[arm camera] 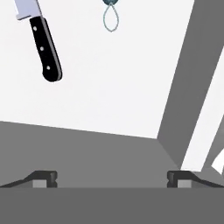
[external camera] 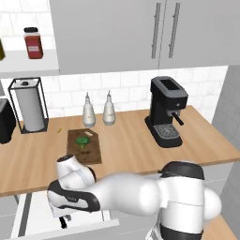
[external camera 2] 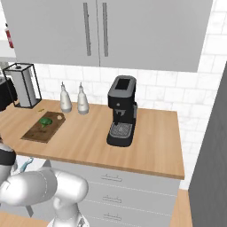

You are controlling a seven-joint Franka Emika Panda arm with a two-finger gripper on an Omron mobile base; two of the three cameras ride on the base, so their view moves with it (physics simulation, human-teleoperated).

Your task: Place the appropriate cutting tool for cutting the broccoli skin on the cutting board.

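Note:
A knife [arm camera: 46, 48] with a black riveted handle and a silver blade lies on the white floor of an open drawer [arm camera: 113, 92], at the upper left of the hand view. The cutting tool, a light-blue loop-ended peeler [arm camera: 111, 19], lies to its right. My gripper [arm camera: 111, 179] hovers over the drawer, short of the peeler, open with nothing between its fingertips. On the wooden counter sits the dark brown cutting board [external camera: 88, 149] [external camera 2: 41, 129], with the small green broccoli [external camera: 83, 140] [external camera 2: 45, 121] on it. My arm bends down below the counter's front edge into the drawer [external camera: 28, 218].
A black coffee machine [external camera: 166, 112] stands at the right of the counter. Two pale bottles [external camera: 89, 111] [external camera: 108, 110] stand behind the board, and a paper towel holder [external camera: 30, 105] at the left. The grey drawer wall [arm camera: 183, 65] runs along the right of the hand view.

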